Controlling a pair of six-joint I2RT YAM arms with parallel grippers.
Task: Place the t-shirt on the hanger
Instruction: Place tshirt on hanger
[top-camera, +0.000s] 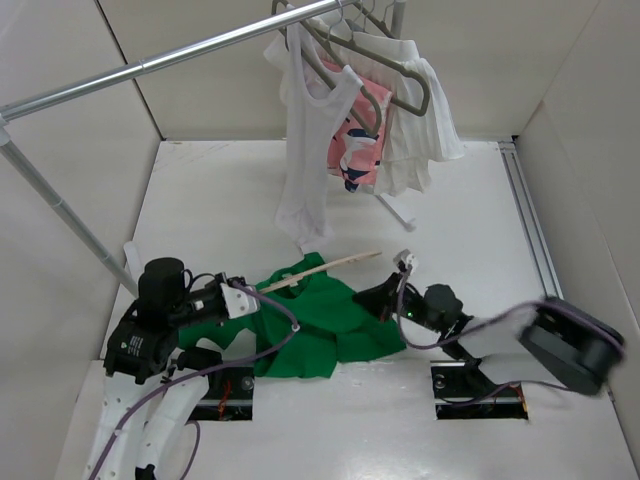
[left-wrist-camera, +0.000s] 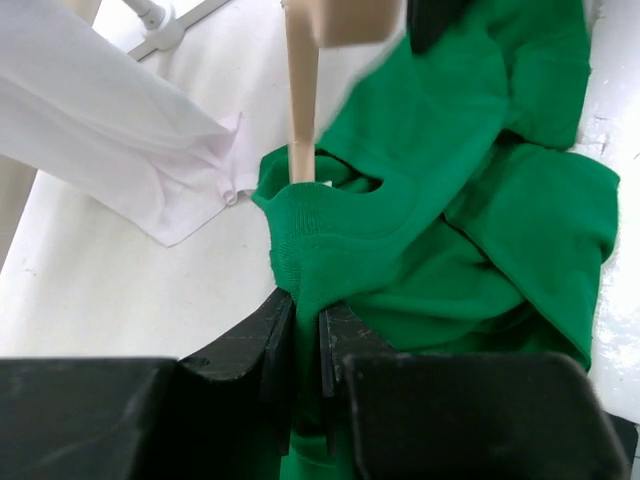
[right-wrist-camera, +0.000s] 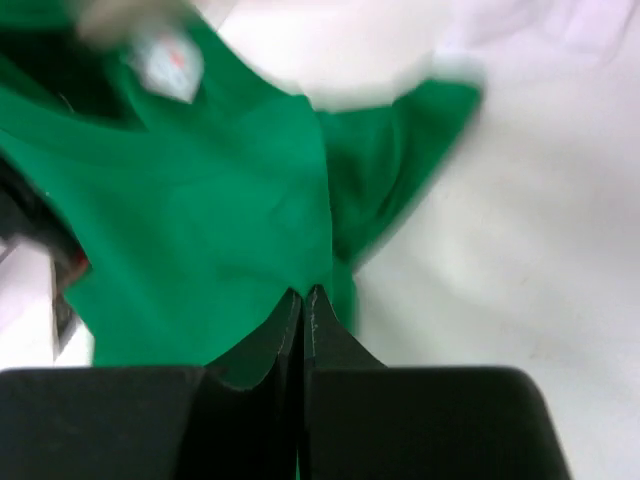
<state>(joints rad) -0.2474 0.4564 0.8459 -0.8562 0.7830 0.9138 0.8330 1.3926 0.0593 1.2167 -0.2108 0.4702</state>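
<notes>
The green t-shirt (top-camera: 322, 325) lies crumpled on the white table between my two arms. The beige hanger (top-camera: 322, 269) rests slanted across its top edge. In the left wrist view one hanger arm (left-wrist-camera: 302, 100) runs down into the neck opening of the t-shirt (left-wrist-camera: 450, 230). My left gripper (left-wrist-camera: 305, 312) is shut on the cloth just beside the ribbed collar, at the shirt's left side (top-camera: 245, 300). My right gripper (right-wrist-camera: 304, 293) is shut on a fold of the t-shirt (right-wrist-camera: 200, 220) at its right side (top-camera: 385, 300). A blurred white neck label (right-wrist-camera: 165, 62) shows at the far left of the right wrist view.
A metal clothes rail (top-camera: 180, 55) crosses above the table, its slanted leg (top-camera: 60, 210) at the left. From it hang a white tank top (top-camera: 305, 170), a pink patterned garment (top-camera: 355, 155), another white garment (top-camera: 425, 130) and grey-brown hangers (top-camera: 390, 75). Walls enclose the table.
</notes>
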